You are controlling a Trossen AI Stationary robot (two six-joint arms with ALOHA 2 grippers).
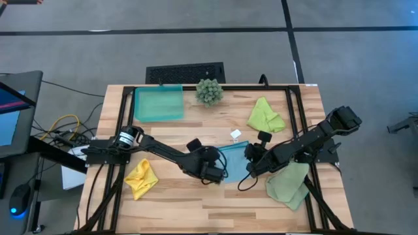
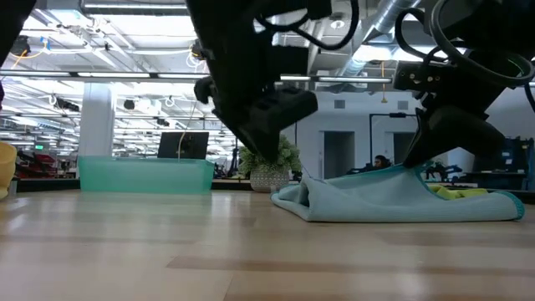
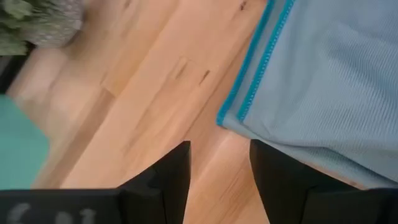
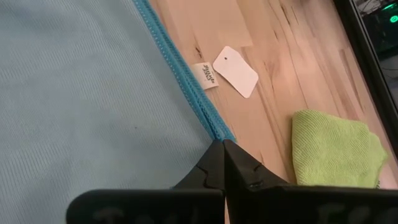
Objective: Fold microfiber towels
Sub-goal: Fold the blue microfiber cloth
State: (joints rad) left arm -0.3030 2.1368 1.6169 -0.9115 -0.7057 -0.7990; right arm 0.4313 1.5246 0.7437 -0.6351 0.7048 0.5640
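The light blue towel (image 1: 233, 158) lies mid-table between my two grippers, and the left wrist view shows it folded over, with two hemmed edges (image 3: 249, 81). My left gripper (image 3: 219, 147) is open just off the towel's left edge, above the wood, and holds nothing. My right gripper (image 4: 219, 144) is shut on the towel's right side. The yellow towel (image 1: 142, 177) lies crumpled at the near left. The lime green towel (image 1: 266, 116) lies at the far right. The pale sage towel (image 1: 287, 184) lies at the near right, under my right arm. My right gripper pinches the light blue towel's hemmed edge (image 4: 210, 127) between its two shut fingertips, a little way from the sewn label. One layer or several, I cannot tell. In the low view that edge (image 2: 415, 170) is raised a little, while the rest lies on the table.
A teal plastic tray (image 1: 159, 103) stands at the far left and a spiky green plant (image 1: 209, 91) at the far middle. A white paper tag (image 4: 235, 70) lies on the wood beside the towel. Black frame rails run along the table's sides.
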